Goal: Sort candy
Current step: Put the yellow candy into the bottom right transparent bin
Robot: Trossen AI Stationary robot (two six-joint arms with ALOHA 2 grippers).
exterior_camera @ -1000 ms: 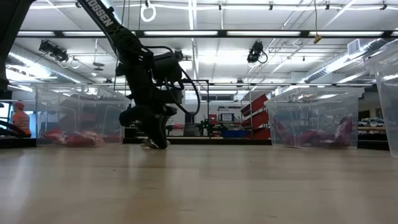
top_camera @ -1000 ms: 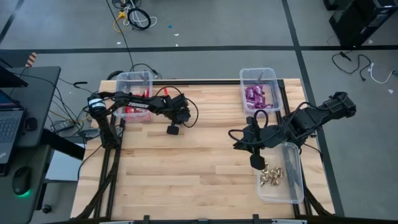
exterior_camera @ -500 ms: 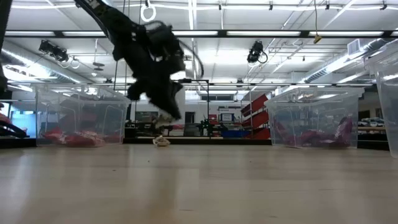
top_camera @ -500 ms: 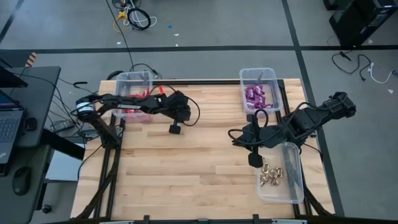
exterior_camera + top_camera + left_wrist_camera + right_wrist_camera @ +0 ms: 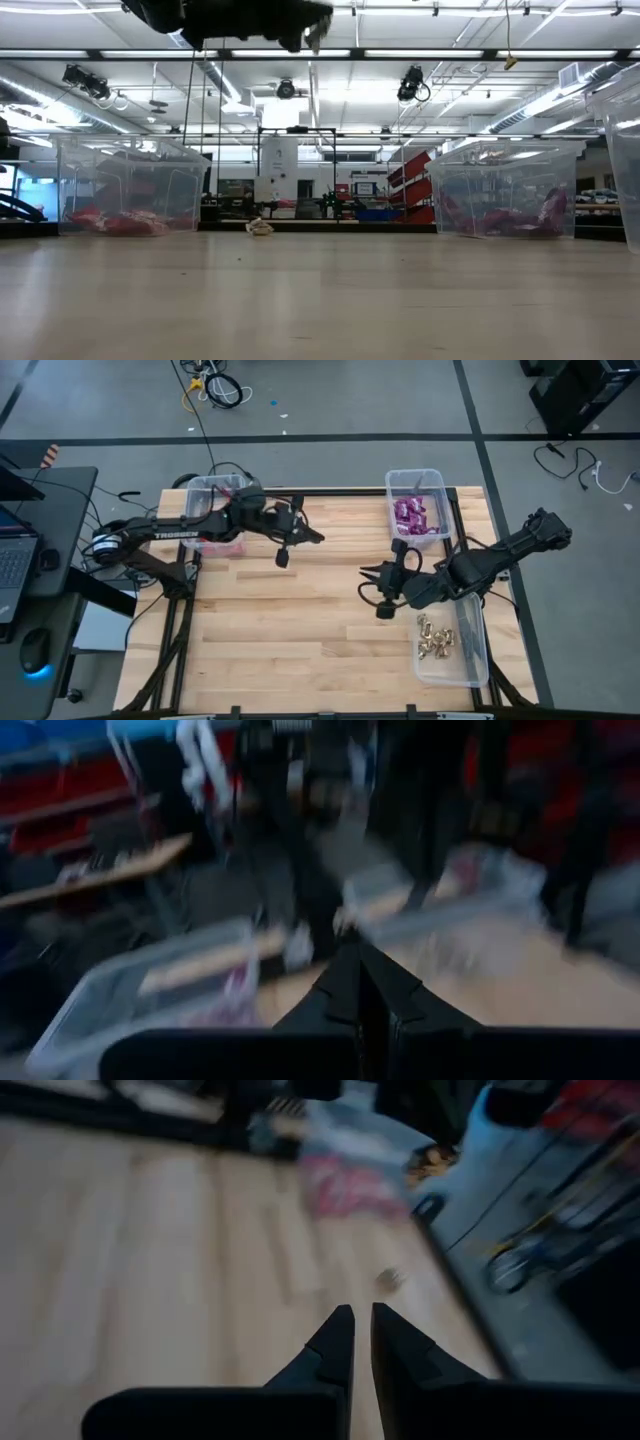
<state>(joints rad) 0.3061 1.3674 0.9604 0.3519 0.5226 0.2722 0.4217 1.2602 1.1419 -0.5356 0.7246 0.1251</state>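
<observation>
A: Big stuff first, pls. Table?

B: Wooden table (image 5: 300, 630), both arms over it. Left arm (image 5: 190, 530) reached in across the far-left corner. Right arm (image 5: 500, 555) came in from the right edge, approx. mid-table.

A: Bins?

B: 3 clear ones. Red bin (image 5: 213, 490) at the far-left corner, partly under the left arm. Purple bin (image 5: 417, 482) at the far edge, right of center. Gold bin (image 5: 468, 645) along the right edge, nearer side.

A: Grippers?

B: Left gripper (image 5: 282, 556) hung well above the wood, just beside the red bin; in the low view it sat at the very top. Its fingers (image 5: 345, 985) were clenched tight together. Couldn't tell if anything was pinched betw. them. Right gripper (image 5: 383, 610) was over bare wood, just beside the gold bin. Its fingers (image 5: 338, 1342) were nearly closed, a thin gap, nothing in it.

A: Candy?

B: Purple packets (image 5: 410, 515) in the purple bin. Red packets (image 5: 110, 220) lay on the red bin's floor. Gold foil pcs (image 5: 433, 640) were clustered in the gold bin. One lone gold piece (image 5: 259, 227) lay on the table betw. the far bins, touching neither gripper.
</observation>
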